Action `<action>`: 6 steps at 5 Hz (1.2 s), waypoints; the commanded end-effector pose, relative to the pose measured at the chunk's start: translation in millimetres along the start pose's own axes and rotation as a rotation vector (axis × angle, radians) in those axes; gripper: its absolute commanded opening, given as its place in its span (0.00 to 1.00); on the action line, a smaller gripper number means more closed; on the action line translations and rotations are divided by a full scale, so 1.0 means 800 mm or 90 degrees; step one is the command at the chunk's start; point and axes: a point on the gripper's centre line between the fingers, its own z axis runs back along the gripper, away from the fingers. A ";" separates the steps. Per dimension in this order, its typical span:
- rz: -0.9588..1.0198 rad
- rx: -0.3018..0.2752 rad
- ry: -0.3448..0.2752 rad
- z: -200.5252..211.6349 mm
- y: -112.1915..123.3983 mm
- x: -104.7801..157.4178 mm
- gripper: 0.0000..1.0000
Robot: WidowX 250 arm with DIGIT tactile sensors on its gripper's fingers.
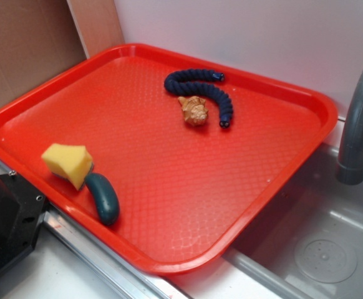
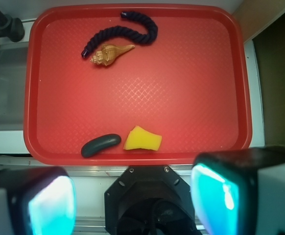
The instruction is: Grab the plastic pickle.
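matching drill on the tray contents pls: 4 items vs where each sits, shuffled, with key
Items
1. plastic pickle
2. yellow sponge
3. dark blue rope
4. seashell

Places, as seen in the wrist view
A. inside the curve of the rope
B. far side of the red tray, curled
C. near edge of the tray, left of the sponge
D. near edge of the tray, right of the pickle

Pairs: 1-C, 2-D, 3-B, 4-A

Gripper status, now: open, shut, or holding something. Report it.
Gripper: open, holding nothing; its fingers are spread wide above the tray's near edge, with the plastic pickle untouched.
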 end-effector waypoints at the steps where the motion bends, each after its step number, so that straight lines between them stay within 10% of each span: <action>1: 0.000 0.000 0.000 0.000 0.000 0.000 1.00; 2: 0.147 0.128 -0.035 -0.062 -0.007 -0.007 1.00; 4: 0.483 0.041 -0.021 -0.183 -0.043 -0.023 1.00; 6: 0.461 -0.037 0.017 -0.255 -0.061 -0.020 1.00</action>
